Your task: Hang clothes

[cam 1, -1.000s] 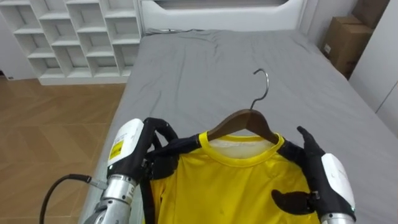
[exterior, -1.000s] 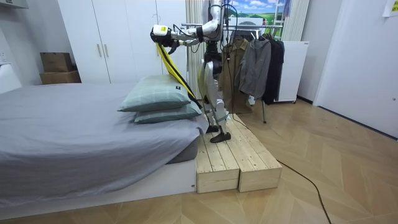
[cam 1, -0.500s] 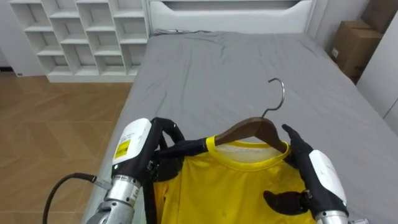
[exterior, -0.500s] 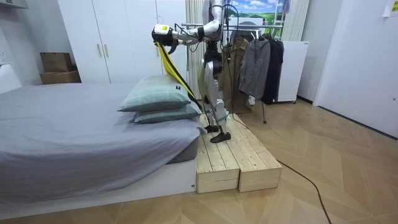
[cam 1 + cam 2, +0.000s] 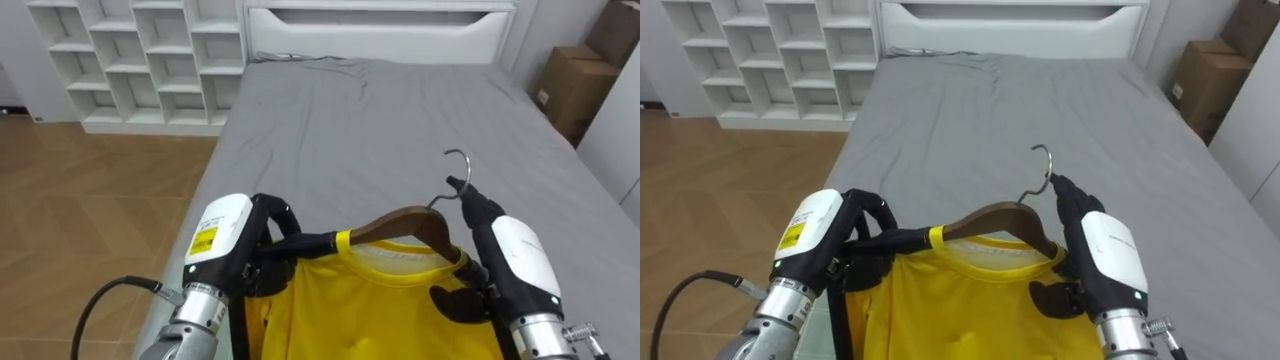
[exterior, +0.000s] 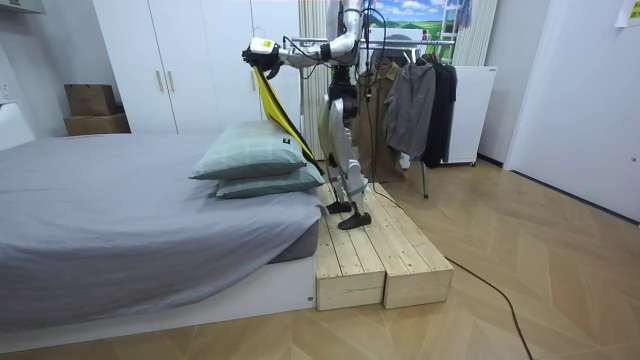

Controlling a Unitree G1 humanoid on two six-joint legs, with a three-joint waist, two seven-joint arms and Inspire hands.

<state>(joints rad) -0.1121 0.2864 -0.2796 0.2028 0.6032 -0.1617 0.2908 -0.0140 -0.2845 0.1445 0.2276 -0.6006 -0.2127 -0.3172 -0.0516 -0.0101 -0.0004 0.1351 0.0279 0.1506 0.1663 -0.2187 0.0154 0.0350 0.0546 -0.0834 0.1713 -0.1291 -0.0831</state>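
Though label (image 5: 203, 240) is illegible, L robot hand (image 5: 262, 252) grips shirt (image 5: 360, 310).

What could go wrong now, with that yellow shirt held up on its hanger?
The right hand lies open near the hook, not closed round the hanger, so it might tip or slip.
The left hand grips one shoulder of the shirt; a tug could pull it off onto the bed.
The robot stands on a narrow wooden platform; turning towards the hanging clothes could mean a misstep.

Yellow shirt (image 5: 380, 310) on wooden hanger (image 5: 405, 222) (hook upward).
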